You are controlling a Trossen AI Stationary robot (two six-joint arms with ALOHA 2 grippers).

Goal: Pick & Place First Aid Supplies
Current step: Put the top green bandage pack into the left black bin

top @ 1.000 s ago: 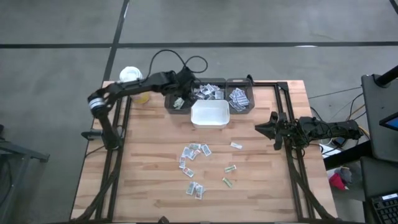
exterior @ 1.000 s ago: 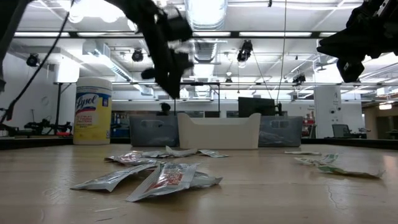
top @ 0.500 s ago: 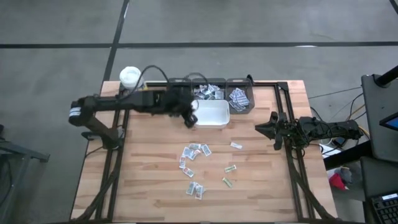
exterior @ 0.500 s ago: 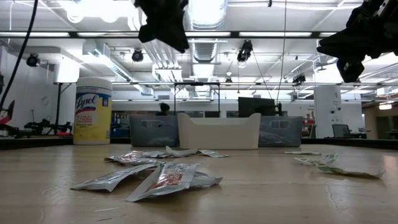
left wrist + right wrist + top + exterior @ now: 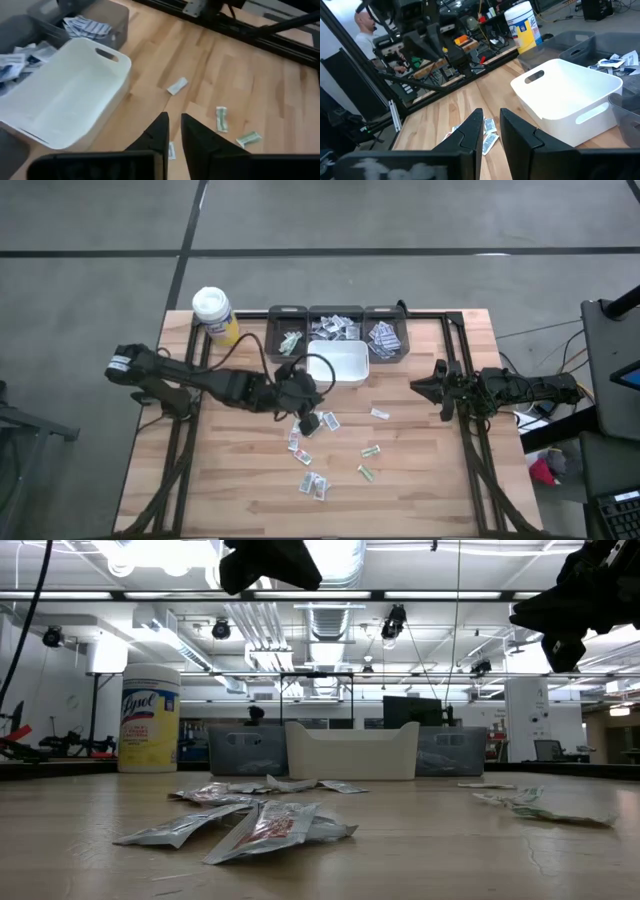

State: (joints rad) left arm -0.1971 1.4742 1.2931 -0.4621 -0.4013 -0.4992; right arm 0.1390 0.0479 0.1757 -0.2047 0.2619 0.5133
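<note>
Several small flat packets, the first aid supplies [image 5: 312, 450], lie loose on the wooden table [image 5: 230, 470] near its middle; from table height they show as a flat heap [image 5: 262, 825]. My left gripper [image 5: 308, 418] hangs above the far end of this scatter, slanting down, shut and holding nothing [image 5: 173, 120]. My right gripper [image 5: 425, 387] waits level at the table's right edge, slightly open and holding nothing [image 5: 491, 115].
Three dark bins [image 5: 335, 328] with packets stand along the far edge, a white bin [image 5: 340, 365] just in front of them. A white-lidded yellow bottle [image 5: 213, 315] stands at the far left. More packets [image 5: 368, 462] lie right of the main scatter.
My left gripper has swung from over the far-left dark bin, past the white bin's left corner, toward the table's near edge, and now hangs above the loose packets. A green-printed packet lies in that left bin. The right arm has kept still.
</note>
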